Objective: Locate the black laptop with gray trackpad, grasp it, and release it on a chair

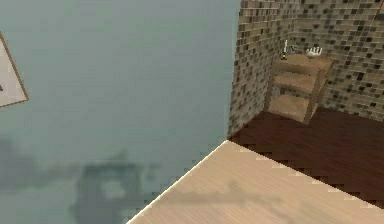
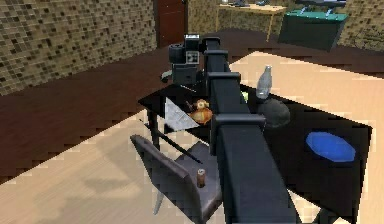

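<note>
On the black table (image 2: 340, 185) in the arm side view lies a dark thing with a pale grey panel (image 2: 178, 115); it may be the laptop, though its shape is unclear. A grey chair (image 2: 172, 182) stands at the table's near side. The dark arm (image 2: 235, 130) rises across the table. Its gripper (image 2: 173, 72) sits at the table's far corner, left of the white marker squares (image 2: 192, 41). With the tabletop and things behind its far end, I cannot tell whether it holds anything.
An orange thing (image 2: 204, 112), a clear bottle (image 2: 264, 80), a dark dome (image 2: 274, 115) and a blue plate (image 2: 330, 145) share the table; a small brown bottle (image 2: 200, 180) stands on the chair. A wooden table (image 2: 250, 10) stands far back. In the forward view a grey-blue wall (image 1: 130, 90) is close, with a wooden stand (image 1: 300, 82) against mosaic tiles.
</note>
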